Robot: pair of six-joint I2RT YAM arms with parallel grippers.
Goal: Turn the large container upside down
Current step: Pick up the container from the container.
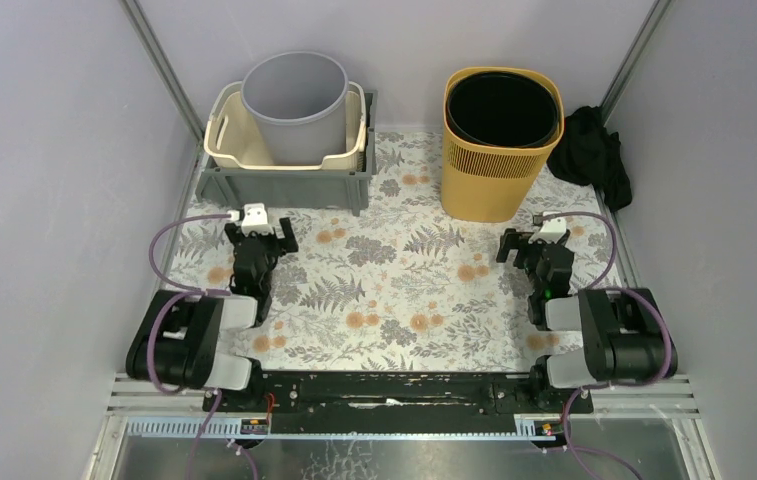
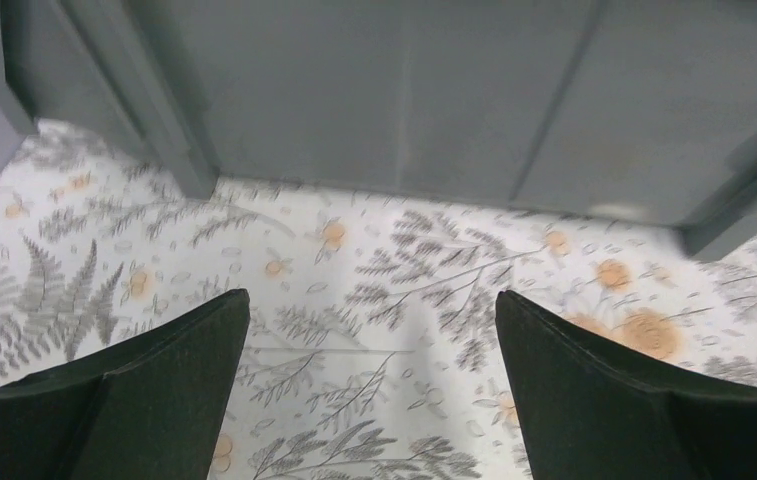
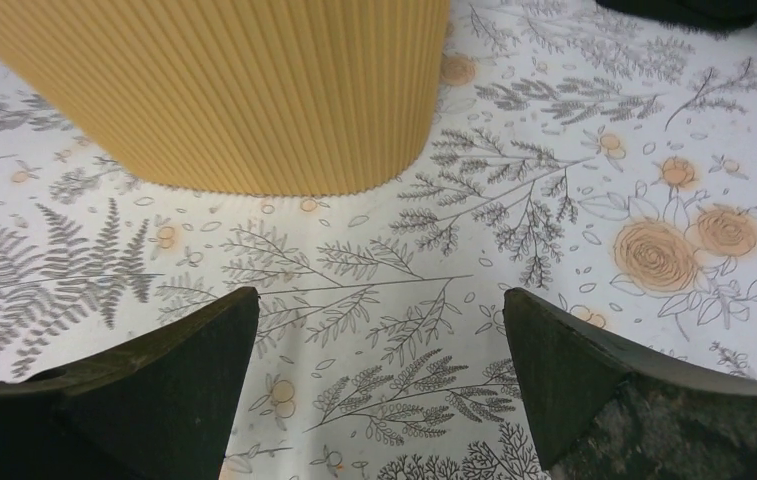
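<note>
Seen from above, a floral-patterned tabletop (image 1: pixel 404 290) has two clusters at its far edge. At far left sits a grey rectangular plastic crate (image 1: pixel 284 187), long axis running left to right, holding a cream handled basket (image 1: pixel 222 140) with a round grey bucket (image 1: pixel 294 105) standing in it. At far right stands a tall yellow ribbed bin (image 1: pixel 494 180), upright, with a black liner bin (image 1: pixel 504 110) inside, and a black cloth (image 1: pixel 594 155) bunched just beside it. Which one counts as the large container is a judgement; the crate is the broadest and seems likeliest. The left gripper (image 1: pixel 262 237) hovers above the table, directly near of the crate and closer to it than the right gripper (image 1: pixel 532 247), which faces the yellow bin. From the left wrist, the left gripper (image 2: pixel 372 310) is spread wide and empty, the crate's grey wall (image 2: pixel 404 100) straight ahead, close but apart. From the right wrist, the right gripper (image 3: pixel 379 310) is likewise wide and empty, with the yellow bin (image 3: pixel 224 90) ahead and slightly left.
</note>
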